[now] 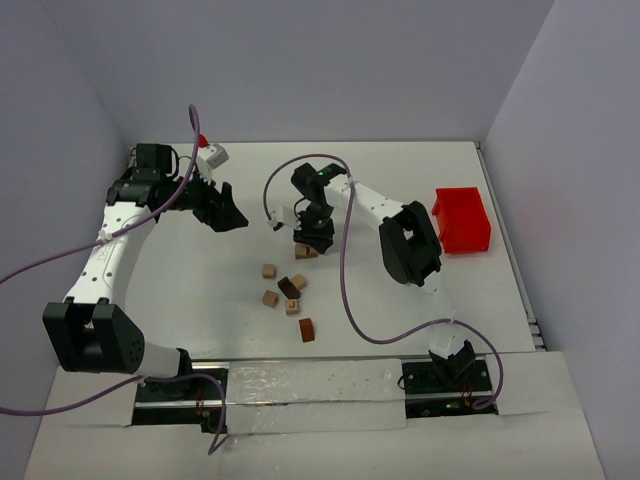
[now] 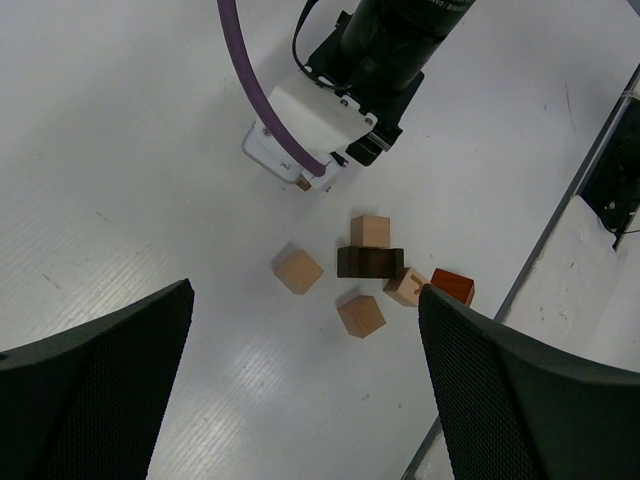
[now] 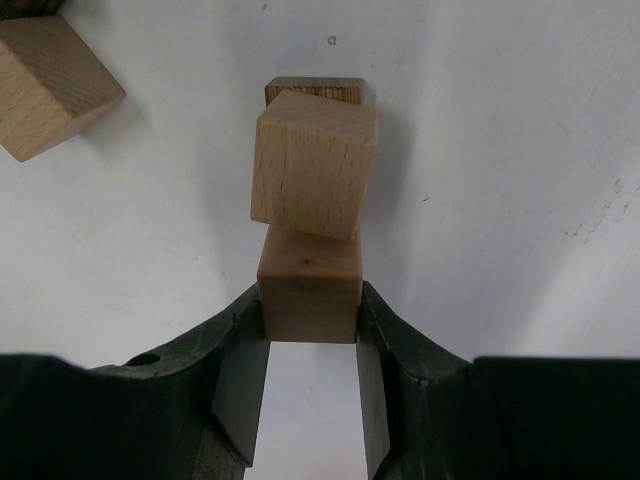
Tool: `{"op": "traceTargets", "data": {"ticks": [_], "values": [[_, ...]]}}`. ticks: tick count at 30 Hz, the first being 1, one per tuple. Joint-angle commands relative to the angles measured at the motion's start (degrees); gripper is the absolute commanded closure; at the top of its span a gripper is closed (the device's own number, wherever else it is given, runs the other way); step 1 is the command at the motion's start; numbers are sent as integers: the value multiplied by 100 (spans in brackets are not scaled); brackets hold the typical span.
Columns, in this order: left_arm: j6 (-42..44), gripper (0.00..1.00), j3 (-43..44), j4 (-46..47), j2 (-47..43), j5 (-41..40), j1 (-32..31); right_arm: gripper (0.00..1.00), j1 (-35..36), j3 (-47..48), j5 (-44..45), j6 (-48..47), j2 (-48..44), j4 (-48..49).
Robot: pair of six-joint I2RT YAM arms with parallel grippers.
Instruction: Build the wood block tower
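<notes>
- L arm: reaches up the left side, elbow bent, wrist turned in toward centre. My left fingers [image 1: 228, 214] hang above the tabletop [image 1: 180, 300], spread wide, nothing between them.
- R arm: runs fwd from its base, folds at the elbow and comes back toward centre, wrist pointing down. My right fingers [image 1: 314, 238] are clamped on a tan cube [image 3: 310, 298], one pad on each side face.
- Just ahead of that cube sits a tilted cube [image 3: 315, 165], corner-on and touching it in the wrist view. A brown piece [image 3: 315, 90] shows behind it; can't tell if they're stacked.
- Loose blocks [image 1: 289, 288]: a small cluster near centre, between both arms, w/ tan cubes, one dark brown and one reddish piece [image 1: 306, 329] nearest the bases.
- Bin [image 1: 463, 220]: red, far right, well apart from the blocks; inside too small to read.
</notes>
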Motion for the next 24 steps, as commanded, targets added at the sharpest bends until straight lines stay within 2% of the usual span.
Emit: {"op": "traceTargets", "data": {"ticks": [1, 24], "values": [[-33, 1, 204, 174, -31, 17, 25, 72, 54, 303, 11, -22, 101, 12], [134, 1, 143, 94, -30, -18, 34, 66, 177, 444, 73, -94, 260, -14]]}}
